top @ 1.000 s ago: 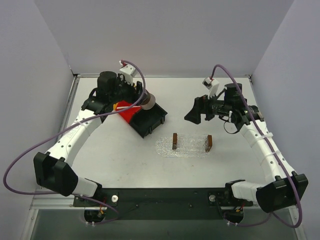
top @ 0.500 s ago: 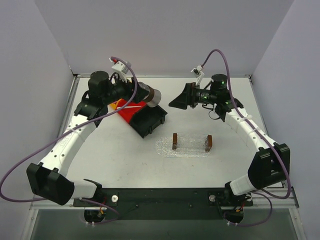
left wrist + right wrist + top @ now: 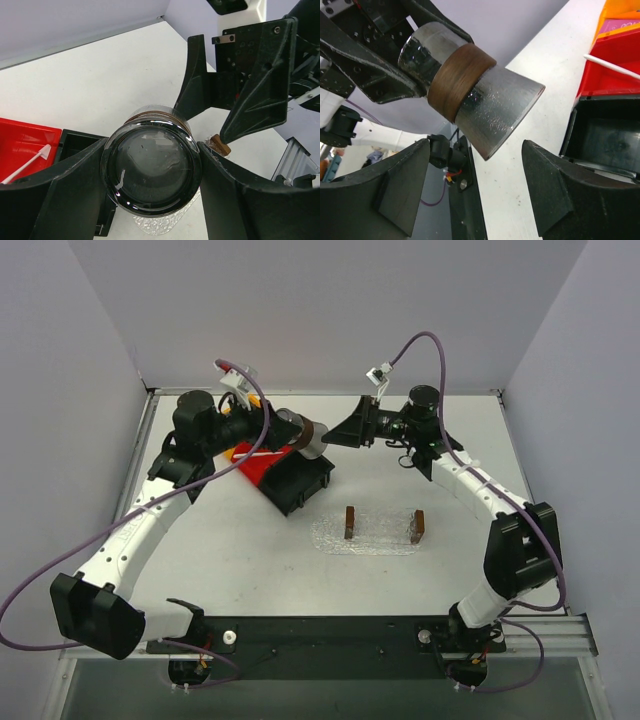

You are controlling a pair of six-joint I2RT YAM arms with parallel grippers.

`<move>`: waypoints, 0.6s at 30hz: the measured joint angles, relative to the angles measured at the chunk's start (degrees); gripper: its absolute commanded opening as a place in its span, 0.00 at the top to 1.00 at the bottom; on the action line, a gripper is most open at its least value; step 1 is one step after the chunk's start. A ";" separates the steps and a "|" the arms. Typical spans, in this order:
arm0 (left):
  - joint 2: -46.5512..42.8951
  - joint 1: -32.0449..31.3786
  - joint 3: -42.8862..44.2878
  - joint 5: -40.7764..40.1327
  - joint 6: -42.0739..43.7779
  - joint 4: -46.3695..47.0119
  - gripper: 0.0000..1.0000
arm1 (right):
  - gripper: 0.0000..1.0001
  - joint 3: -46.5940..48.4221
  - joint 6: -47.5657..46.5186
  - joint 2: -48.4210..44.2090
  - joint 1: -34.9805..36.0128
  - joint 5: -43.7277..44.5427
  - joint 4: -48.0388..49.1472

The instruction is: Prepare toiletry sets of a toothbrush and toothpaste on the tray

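The left jaws clamp a clear cup (image 3: 306,436) with a brown band. The cup is held level, long axis 10 to 4 o'clock, its free end pointing at the right jaws, which are spread wide and empty. The toothbrush (image 3: 255,451) lies in the red bin (image 3: 262,468), at 8 o'clock from the cup and nearer the left arm. The tray (image 3: 330,538) rests on the surface (image 3: 230,560) at 5 o'clock. Overhead, cup and right jaws seem to touch, but the right wrist view shows clear gaps either side.
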 measured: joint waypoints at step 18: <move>-1.14 0.04 -4.70 2.25 -3.56 8.33 1.00 | 0.55 0.00 24.09 9.07 0.68 -2.49 25.92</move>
